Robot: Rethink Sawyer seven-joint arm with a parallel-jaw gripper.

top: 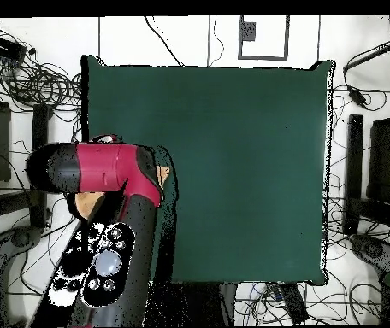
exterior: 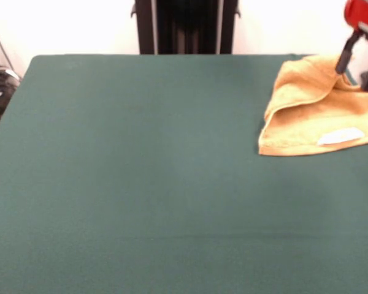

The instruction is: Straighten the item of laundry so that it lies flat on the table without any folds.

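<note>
An orange-tan towel [exterior: 316, 113] lies crumpled at the upper right of the front view, near the far right corner of the green tabletop [exterior: 147, 184], its upper layer folded over the lower one so that a rounded flap shows along the left side. A small white label [exterior: 340, 136] sits on the towel's near edge, at the right of the frame. The red-bodied pincer [exterior: 357, 72] hangs over the towel's upper right part, its two dark fingers [exterior: 344, 56] apart, their tips over the cloth in the image; whether they touch it cannot be told. From overhead, the red and black arm [top: 104, 184] covers the left edge of the tabletop [top: 233, 162], and only small slivers of the towel [top: 162, 174] show beside it.
</note>
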